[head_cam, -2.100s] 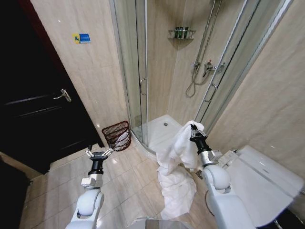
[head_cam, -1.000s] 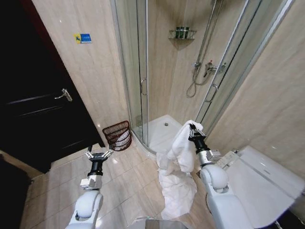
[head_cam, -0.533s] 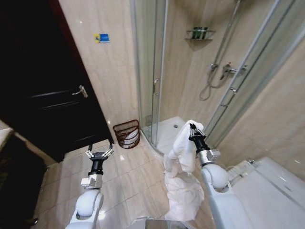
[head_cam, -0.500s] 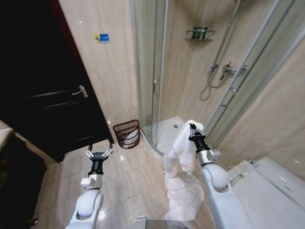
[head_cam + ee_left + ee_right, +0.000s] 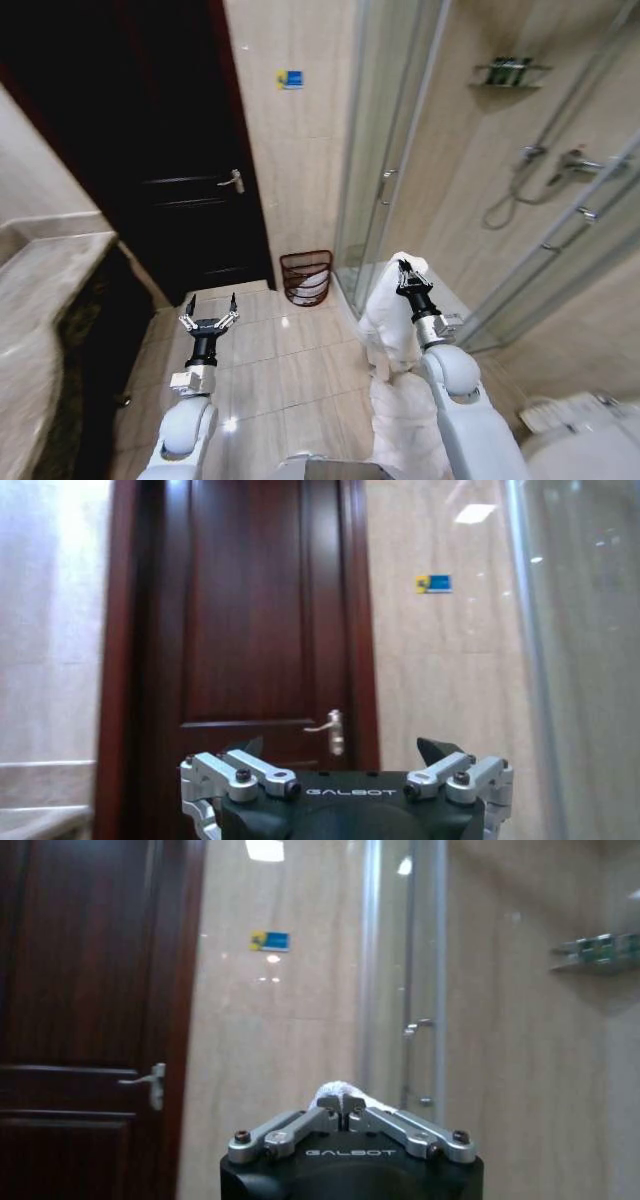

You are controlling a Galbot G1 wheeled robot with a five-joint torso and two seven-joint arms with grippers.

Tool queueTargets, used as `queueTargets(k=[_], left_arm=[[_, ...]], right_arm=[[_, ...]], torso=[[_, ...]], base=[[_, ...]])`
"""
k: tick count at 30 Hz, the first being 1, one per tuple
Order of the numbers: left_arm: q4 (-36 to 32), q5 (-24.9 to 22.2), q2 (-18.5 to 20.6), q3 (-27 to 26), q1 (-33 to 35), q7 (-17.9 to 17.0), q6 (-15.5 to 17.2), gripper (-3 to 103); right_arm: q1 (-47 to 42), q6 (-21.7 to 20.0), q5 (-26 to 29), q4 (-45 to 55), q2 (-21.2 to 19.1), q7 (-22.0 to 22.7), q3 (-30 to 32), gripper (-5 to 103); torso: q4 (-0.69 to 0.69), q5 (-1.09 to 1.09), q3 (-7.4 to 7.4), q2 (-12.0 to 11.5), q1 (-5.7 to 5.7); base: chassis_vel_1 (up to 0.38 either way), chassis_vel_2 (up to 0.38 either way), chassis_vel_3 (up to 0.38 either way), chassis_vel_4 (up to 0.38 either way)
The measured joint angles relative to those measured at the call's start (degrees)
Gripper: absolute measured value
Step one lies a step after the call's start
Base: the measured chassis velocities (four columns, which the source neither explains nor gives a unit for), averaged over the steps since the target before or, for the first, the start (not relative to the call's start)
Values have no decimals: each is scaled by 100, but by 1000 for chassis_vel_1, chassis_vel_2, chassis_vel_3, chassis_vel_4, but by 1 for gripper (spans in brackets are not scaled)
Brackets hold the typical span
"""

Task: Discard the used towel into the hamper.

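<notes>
Swung leftward, camera centers hamper; white towel droops.

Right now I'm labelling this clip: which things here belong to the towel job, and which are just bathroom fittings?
Belongs to the job:
- towel, white, hanging from the right gripper, jaws shut on it
- hamper, on the floor by the shower glass
- left gripper, jaws open, holding nothing

Just there:
- dark door
- shower enclosure
- wall shelf
- blue sign

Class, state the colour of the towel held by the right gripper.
White towel; the head view shows it best.
</notes>
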Motion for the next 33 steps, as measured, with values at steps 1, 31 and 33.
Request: queueTargets(k=[1, 31, 33], left_arm=[[13, 15, -5, 1, -7, 0, -35, 100], [33, 138, -43, 40, -47, 15, -110, 100], [34, 147, -46, 44, -66, 18, -104, 100]], right_arm=[[-1, 0, 18, 1, -5, 2, -1, 0], [-3, 40, 2, -66, -24, -153, 65, 0], [-2, 50, 7, -86, -26, -166, 80, 0]], torso=[[0, 0, 0, 0, 0], [1, -1, 0, 0, 1], [1, -1, 0, 0, 1]], base=[[96, 99, 131, 120], [15, 18, 17, 14], [0, 0, 0, 0]])
